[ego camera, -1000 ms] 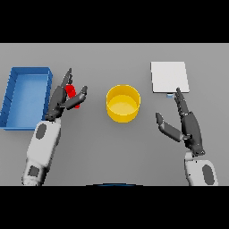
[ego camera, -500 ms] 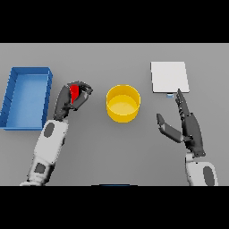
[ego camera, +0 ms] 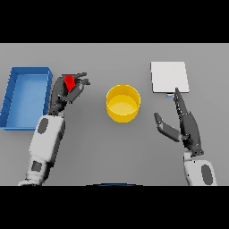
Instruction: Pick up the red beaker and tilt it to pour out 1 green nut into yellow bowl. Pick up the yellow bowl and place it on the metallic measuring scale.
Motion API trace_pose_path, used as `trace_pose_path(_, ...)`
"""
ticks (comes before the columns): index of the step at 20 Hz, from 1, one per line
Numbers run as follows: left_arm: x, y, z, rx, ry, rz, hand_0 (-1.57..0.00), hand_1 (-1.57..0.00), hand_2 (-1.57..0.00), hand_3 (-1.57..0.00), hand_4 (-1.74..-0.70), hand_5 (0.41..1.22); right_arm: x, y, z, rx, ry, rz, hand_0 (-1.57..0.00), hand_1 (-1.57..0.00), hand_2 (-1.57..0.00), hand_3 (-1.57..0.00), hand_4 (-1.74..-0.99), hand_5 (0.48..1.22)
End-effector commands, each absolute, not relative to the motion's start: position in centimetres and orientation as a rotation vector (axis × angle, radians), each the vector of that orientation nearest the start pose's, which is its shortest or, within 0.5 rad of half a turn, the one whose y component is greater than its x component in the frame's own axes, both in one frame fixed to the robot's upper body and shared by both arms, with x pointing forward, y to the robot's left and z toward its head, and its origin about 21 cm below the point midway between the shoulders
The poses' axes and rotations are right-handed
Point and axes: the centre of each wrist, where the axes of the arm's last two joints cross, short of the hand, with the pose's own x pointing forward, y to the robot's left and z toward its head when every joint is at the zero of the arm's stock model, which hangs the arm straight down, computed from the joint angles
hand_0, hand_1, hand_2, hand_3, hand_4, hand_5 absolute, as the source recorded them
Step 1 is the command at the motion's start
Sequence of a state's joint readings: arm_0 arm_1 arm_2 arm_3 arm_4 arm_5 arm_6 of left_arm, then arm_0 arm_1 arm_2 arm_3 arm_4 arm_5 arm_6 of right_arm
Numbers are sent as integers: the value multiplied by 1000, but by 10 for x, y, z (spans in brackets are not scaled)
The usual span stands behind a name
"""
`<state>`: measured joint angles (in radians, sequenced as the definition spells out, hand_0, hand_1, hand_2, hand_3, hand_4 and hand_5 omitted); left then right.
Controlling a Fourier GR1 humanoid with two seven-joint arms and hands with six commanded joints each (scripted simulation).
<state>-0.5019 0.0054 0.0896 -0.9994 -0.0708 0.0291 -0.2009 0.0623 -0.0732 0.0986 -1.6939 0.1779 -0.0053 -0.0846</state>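
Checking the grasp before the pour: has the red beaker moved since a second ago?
Yes. The red beaker, held in the left hand, has gone up the view and slightly toward the blue tray, no closer to the yellow bowl.

I see two arms of matching build; each forearm is a white, rounded shell, and I note a grey oval inset on the upper face of each. The left forearm carries a second grey patch lower down, near its base; its shell narrows toward the base. Each wrist is a short dark grey section. The left robot hand [ego camera: 67, 91] is dark grey to black, with slender segmented fingers; the right robot hand [ego camera: 185, 125] has the same dark finish, long tapering fingers and a thicker thumb. I can make out no cables, screws or lettering.
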Motion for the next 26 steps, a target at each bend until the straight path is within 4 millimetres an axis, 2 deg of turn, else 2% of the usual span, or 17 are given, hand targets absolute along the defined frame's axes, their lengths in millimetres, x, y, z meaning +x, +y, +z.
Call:
trace_pose_path(1, 360, 187, 0, -23, -1676, -155, -1535, -1536, -1539, -1526, -1699, 1135, 230, -226, 15, -131, -1715, 259, 1, 1, 1, 1, -1233, 644)
trace_pose_path(3, 364, 188, 12, -30, -1687, -188, -1548, -1549, -1551, -1542, -1714, 1132, 224, -229, 13, -134, -1718, 266, 1, 1, 1, 1, -1227, 647)
trace_pose_path(5, 370, 190, 25, 0, -1690, -244, -1556, -1557, -1558, -1553, -1724, 1130, 227, -231, 11, -156, -1724, 274, 1, 1, 1, 1, -1219, 653)
trace_pose_path(6, 373, 190, 28, 9, -1685, -267, -1556, -1557, -1558, -1553, -1724, 1132, 230, -227, 13, -159, -1733, 277, 1, 1, 1, 1, -1219, 656)
trace_pose_path(11, 385, 182, 39, 77, -1683, -392, -1559, -1560, -1561, -1556, -1727, 1138, 231, -233, 12, -179, -1740, 297, 1, 1, 1, 1, -1213, 662)
trace_pose_path(13, 387, 186, 46, 137, -1684, -505, -1563, -1564, -1564, -1562, -1732, 1129, 231, -232, 12, -184, -1735, 292, 1, 1, 1, 1, -1202, 662)
trace_pose_path(16, 395, 174, 63, 243, -1656, -732, -1567, -1567, -1568, -1566, -1737, 1120, 229, -234, 14, -183, -1727, 290, 1, 1, 1, 1, -1190, 658)
trace_pose_path(21, 399, 148, 87, 402, -1603, -1081, -1570, -1570, -1570, -1569, -1740, 1139, 228, -227, 14, -167, -1716, 300, 1, 1, 1, 1, -1178, 667)
trace_pose_path(26, 401, 124, 97, 629, -1487, -1446, -1571, -1571, -1571, -1570, -1741, 1191, 227, -229, 17, -149, -1714, 280, 1, 1, 1, 1, -1182, 674)
